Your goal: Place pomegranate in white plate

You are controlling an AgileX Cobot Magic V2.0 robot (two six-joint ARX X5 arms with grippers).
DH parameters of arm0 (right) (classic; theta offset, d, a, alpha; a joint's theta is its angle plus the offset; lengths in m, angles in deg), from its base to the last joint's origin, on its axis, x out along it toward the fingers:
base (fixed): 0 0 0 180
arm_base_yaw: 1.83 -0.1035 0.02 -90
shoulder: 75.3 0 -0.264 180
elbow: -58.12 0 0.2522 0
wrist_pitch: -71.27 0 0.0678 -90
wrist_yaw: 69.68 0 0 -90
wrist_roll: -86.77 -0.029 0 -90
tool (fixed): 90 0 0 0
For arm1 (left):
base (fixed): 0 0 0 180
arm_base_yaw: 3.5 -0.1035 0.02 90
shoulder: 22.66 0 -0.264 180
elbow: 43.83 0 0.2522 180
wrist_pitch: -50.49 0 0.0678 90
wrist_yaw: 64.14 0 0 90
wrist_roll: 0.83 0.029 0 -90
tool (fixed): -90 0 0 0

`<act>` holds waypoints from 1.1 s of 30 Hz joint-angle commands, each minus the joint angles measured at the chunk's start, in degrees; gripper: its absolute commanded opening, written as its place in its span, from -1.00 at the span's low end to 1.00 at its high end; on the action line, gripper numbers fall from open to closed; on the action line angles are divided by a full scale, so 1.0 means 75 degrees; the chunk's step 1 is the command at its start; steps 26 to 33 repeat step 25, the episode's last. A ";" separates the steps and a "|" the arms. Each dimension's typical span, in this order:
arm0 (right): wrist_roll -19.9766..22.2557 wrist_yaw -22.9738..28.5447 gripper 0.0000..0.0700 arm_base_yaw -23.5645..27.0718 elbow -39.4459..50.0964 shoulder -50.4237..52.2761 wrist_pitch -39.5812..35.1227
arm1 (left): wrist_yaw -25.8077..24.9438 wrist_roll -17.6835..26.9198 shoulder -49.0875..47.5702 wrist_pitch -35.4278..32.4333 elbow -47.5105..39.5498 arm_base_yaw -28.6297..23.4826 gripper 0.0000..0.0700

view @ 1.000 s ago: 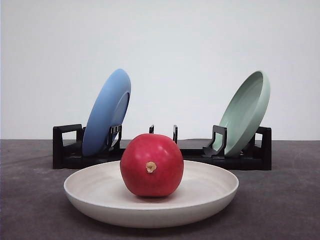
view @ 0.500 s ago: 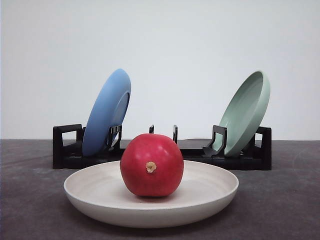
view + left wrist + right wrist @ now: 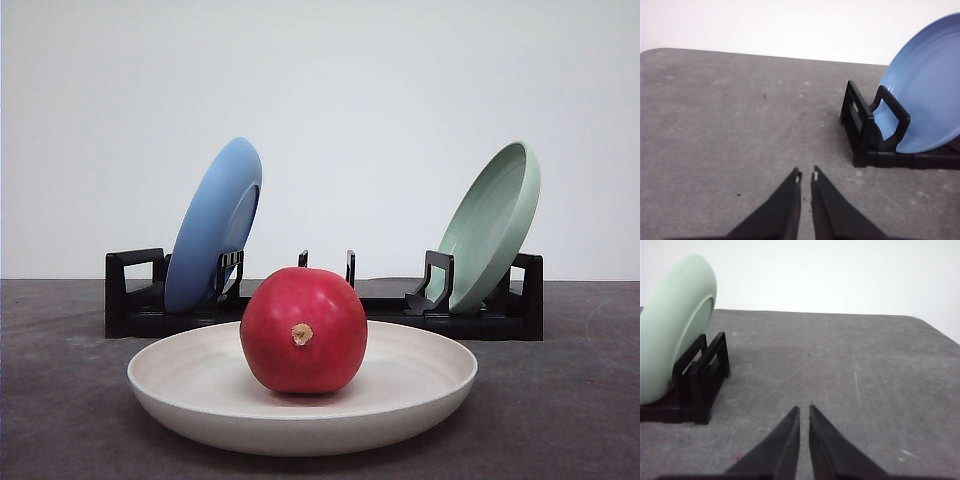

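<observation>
A grey, matte worktop (image 3: 60,400) with a faintly mottled, scuffed surface stretches back to a plain white wall.

Across the back stands a long, low black rack (image 3: 325,310) with squared upright loops at each end. Its middle stretch is hidden behind the fruit and dish in front.

A smooth blue plate (image 3: 213,225) leans in the rack's left end, and a pale green plate (image 3: 490,228) leans in the right end, its hollow side facing left.

In front lies the white plate (image 3: 200,385), a wide, shallow, cream-coloured round dish with a raised rim and faint concentric brush lines.

The pomegranate (image 3: 303,329) sits in the middle of the white plate: round, smooth and deep red, with a small tan nub facing the camera.

In the left wrist view, the left claw (image 3: 806,176) shows two tapering black fingers nearly touching at the tips, holding nothing, above bare worktop near the rack's blue-plate end.

In the right wrist view, the right claw (image 3: 804,408) looks the same, a thin slit between its fingers, empty, near the green plate.
</observation>
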 commanded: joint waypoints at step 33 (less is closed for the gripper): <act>-0.0087 -0.0017 -0.92 0.0009 0.0029 -0.0009 -0.0085 | 0.0017 -0.0055 -0.0006 -0.0093 -0.0070 -0.0006 -0.95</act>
